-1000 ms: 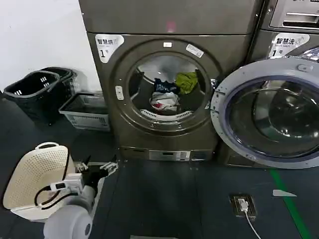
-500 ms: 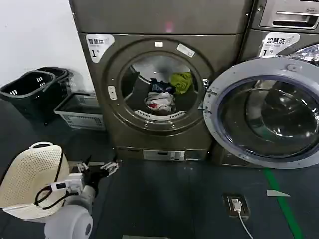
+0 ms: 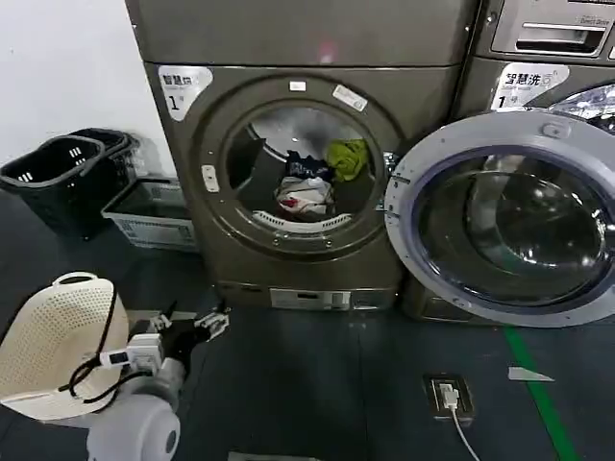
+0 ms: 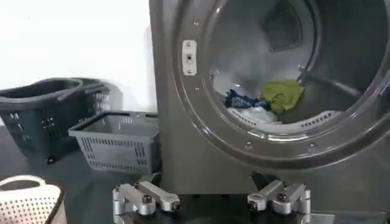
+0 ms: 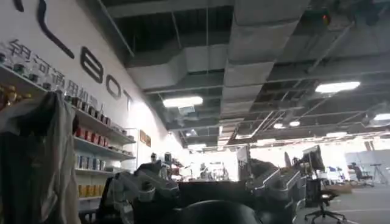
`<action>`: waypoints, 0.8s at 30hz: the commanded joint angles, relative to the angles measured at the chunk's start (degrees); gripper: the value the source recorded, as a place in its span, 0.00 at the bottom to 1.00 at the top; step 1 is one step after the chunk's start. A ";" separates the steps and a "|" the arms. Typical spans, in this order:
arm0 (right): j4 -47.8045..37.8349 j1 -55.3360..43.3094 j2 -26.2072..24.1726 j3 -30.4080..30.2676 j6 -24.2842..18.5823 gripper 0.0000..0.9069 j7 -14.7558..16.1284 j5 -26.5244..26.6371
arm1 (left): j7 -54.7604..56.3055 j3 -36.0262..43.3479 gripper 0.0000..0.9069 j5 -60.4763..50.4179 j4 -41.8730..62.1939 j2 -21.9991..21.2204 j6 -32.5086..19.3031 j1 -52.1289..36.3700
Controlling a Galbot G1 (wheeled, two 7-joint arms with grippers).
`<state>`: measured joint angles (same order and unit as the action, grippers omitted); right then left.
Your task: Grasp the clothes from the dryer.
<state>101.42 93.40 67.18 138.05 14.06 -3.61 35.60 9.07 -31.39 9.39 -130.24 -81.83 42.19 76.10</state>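
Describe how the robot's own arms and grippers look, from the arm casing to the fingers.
In the head view the left arm has a rounded, glossy light-grey casing, with a black cable looping beside a white block at the wrist. The left gripper is black with pale silver-grey fingers. The left wrist view shows those fingers as bare metal links with round bolts. The right gripper shows slim, silver-grey metal fingers.

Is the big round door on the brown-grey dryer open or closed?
Open. The bronze-grey metal dryer has its round glass door swung out to the side, so the small heap of olive, navy and white clothes shows inside the drum.
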 commanded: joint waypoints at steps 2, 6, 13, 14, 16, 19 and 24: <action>-0.15 0.02 0.07 0.12 -0.09 1.00 -0.03 0.02 | -0.58 0.06 1.00 -0.08 -0.09 0.02 2.81 0.02; -0.25 0.10 0.21 0.17 -0.21 1.00 0.00 0.03 | -0.77 0.25 1.00 -0.70 0.10 0.01 2.81 0.01; -1.12 0.13 0.02 0.37 -0.95 1.00 -1.53 0.17 | -1.67 0.76 1.00 -2.68 0.15 -0.07 2.81 0.00; -1.34 0.20 -0.03 0.44 -1.32 1.00 -1.96 0.23 | -2.14 0.75 1.00 -3.22 0.12 -0.06 2.81 0.01; -1.73 0.27 -0.09 0.64 -1.43 1.00 -2.25 0.24 | -2.56 0.67 1.00 -3.42 0.09 -0.01 2.81 -0.03; -1.84 0.35 0.05 0.83 -2.16 1.00 -2.88 0.78 | -3.30 0.57 1.00 -3.38 0.05 -0.02 2.81 -0.14; -2.38 0.40 -0.43 1.50 -3.02 1.00 -4.40 2.86 | -4.00 0.56 1.00 -3.13 -0.02 0.03 2.81 -0.11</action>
<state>99.39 93.80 66.84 139.43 11.67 -6.96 37.41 5.57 -30.78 6.58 -130.16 -81.84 42.18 75.95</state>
